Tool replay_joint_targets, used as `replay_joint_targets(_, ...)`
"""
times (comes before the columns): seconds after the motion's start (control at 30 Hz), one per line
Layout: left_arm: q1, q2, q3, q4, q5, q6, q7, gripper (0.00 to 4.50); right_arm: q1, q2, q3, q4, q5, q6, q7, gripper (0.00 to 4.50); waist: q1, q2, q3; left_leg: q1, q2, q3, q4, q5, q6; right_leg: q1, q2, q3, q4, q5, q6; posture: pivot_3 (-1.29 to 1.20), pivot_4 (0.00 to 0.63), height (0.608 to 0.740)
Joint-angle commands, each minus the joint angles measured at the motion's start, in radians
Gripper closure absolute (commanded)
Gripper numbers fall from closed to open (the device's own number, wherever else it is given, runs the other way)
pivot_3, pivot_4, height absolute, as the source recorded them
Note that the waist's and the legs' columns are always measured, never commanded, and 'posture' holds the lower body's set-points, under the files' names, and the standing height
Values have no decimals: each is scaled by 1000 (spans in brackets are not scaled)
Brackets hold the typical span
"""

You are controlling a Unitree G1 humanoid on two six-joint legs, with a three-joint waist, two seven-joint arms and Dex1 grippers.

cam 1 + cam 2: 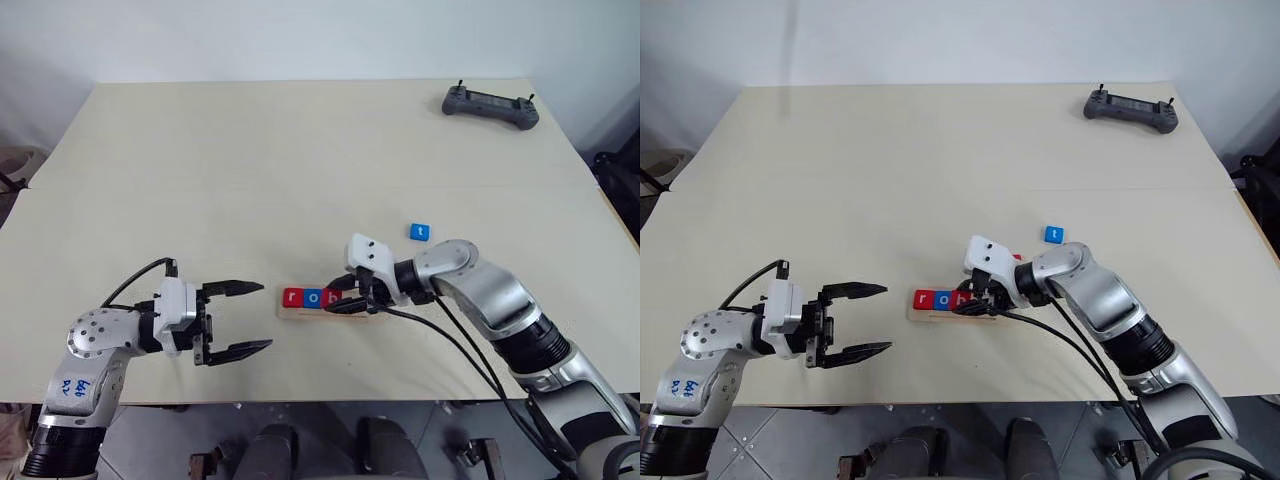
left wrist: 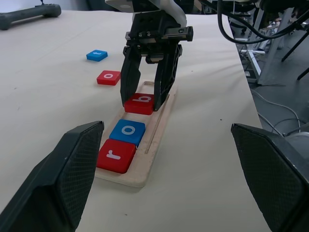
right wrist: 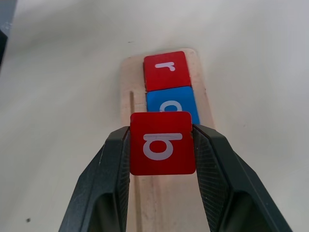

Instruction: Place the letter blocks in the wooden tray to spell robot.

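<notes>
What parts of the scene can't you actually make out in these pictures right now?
- Red b block: whether it rests in the wooden tray or hangs just above; the right gripper, shut on it, covers its edges.
- Red o block: in the eye views, the right arm hides it.
- Blue o block: in the right wrist view, the b block overlaps its letter.

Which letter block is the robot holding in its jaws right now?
The red b block. The right gripper pinches it over the wooden tray, next to the blue o. The other blocks lie flat, untouched.
</notes>
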Motion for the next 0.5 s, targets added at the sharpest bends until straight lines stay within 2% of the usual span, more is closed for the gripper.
replay_joint_targets(0.03,13,5,15,-47,-16,-7,8,0,-16,5,2,-25,-17,-24,4,3026,0,0,0,0,0,0,0,0,0,0,0,0,0,0,0,0,150,740)
replay_joint_targets(0.43,15,-4,1,-51,-12,-10,19,0,-16,-1,-5,-6,-42,-42,21,3026,0,0,0,0,0,0,0,0,0,0,0,0,0,0,0,0,150,740)
replay_joint_targets(0.5,13,-5,-1,-48,-11,-11,18,0,-17,8,-11,2,-47,-52,12,2292,0,0,0,0,0,0,0,0,0,0,0,0,0,0,0,0,150,740)
